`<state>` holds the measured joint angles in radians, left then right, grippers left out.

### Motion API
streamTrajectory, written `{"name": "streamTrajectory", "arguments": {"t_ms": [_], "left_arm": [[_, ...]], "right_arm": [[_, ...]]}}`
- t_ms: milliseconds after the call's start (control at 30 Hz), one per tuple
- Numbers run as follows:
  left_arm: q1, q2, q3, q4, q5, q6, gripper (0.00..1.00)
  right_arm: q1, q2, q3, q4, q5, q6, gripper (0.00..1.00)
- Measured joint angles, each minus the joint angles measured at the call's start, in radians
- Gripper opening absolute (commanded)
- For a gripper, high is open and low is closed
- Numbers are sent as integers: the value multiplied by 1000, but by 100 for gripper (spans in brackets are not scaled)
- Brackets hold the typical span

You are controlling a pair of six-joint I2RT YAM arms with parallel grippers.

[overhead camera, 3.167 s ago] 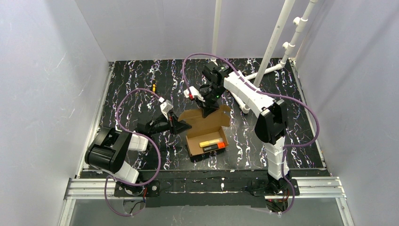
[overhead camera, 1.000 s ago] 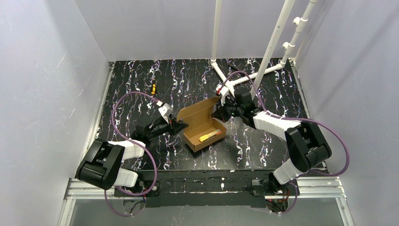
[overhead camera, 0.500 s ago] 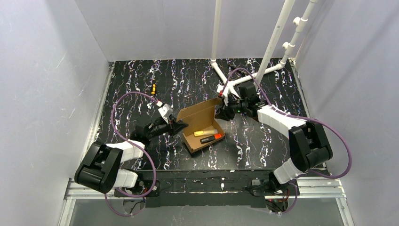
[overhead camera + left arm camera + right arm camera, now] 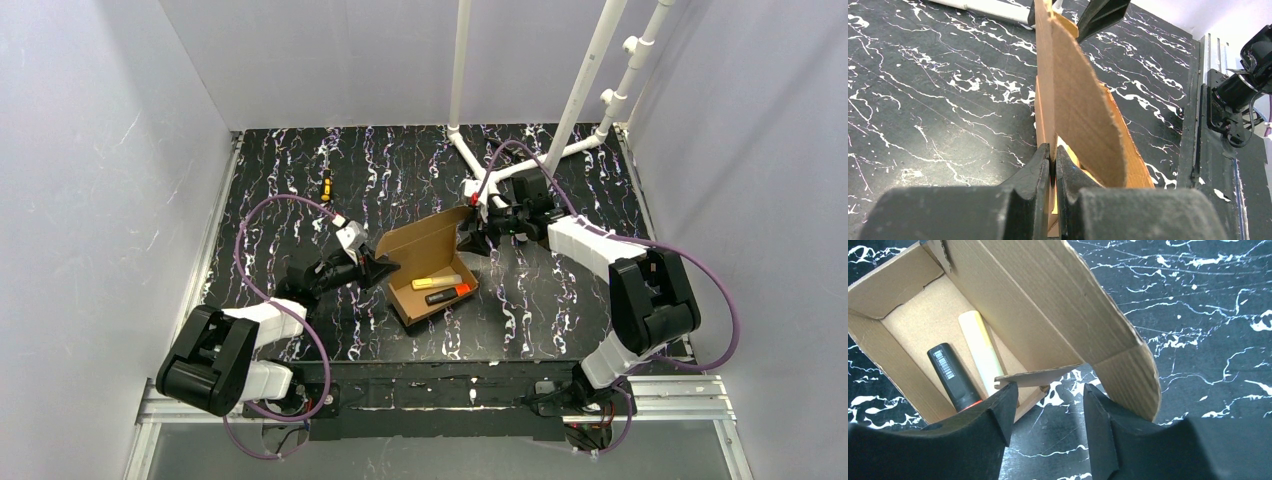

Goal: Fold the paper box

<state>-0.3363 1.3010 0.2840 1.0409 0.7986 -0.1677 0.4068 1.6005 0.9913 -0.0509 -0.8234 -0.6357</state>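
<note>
Cardboard dominates the middle of the black marbled surface (image 4: 560, 300): the paper box (image 4: 430, 262) sits there with its tray facing up and its lid raised at the tray's 12 o'clock side. Inside the tray lie a yellow marker (image 4: 436, 282) and, just beside it toward 6 o'clock, a black marker with an orange cap (image 4: 446, 294).

At the box's 9 o'clock, the left gripper (image 4: 385, 268) is clenched on the cardboard. Its wrist view shows both fingers pressed flat against a thin upright panel of the box (image 4: 1073, 100), with the left gripper (image 4: 1053, 150) closed right at the edge.

At the box's 2 o'clock, the right gripper (image 4: 470, 240) is released, its jaws spread apart and grasping nothing. From its wrist camera, the right gripper (image 4: 1048, 390) points at the lid's corner of the box (image 4: 1048, 305). A small side tab lies just ahead of the gap between the fingers (image 4: 1003, 407), and I cannot tell whether it touches them.

A small orange and black object (image 4: 326, 184) lies well apart, toward 11 o'clock. A white pipe frame (image 4: 580, 90) rises at 1 o'clock.
</note>
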Motion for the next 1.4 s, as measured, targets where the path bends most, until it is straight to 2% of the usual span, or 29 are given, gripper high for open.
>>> {"name": "streamTrajectory", "arguments": {"t_ms": [400, 833, 1167, 1333, 1400], "left_arm": [[19, -47, 50, -83, 38, 61, 0], [99, -21, 109, -140, 100, 87, 0], [207, 50, 222, -187, 219, 102, 0], [245, 53, 251, -249, 295, 151, 0], [249, 53, 258, -264, 312, 169, 0]], "right_arm": [[-21, 47, 91, -89, -71, -184, 71], [-32, 47, 140, -249, -69, -339, 71], [-51, 58, 161, -332, -16, -416, 73], [-51, 58, 161, -294, 29, -411, 84], [-52, 58, 167, -272, 32, -411, 85]]}}
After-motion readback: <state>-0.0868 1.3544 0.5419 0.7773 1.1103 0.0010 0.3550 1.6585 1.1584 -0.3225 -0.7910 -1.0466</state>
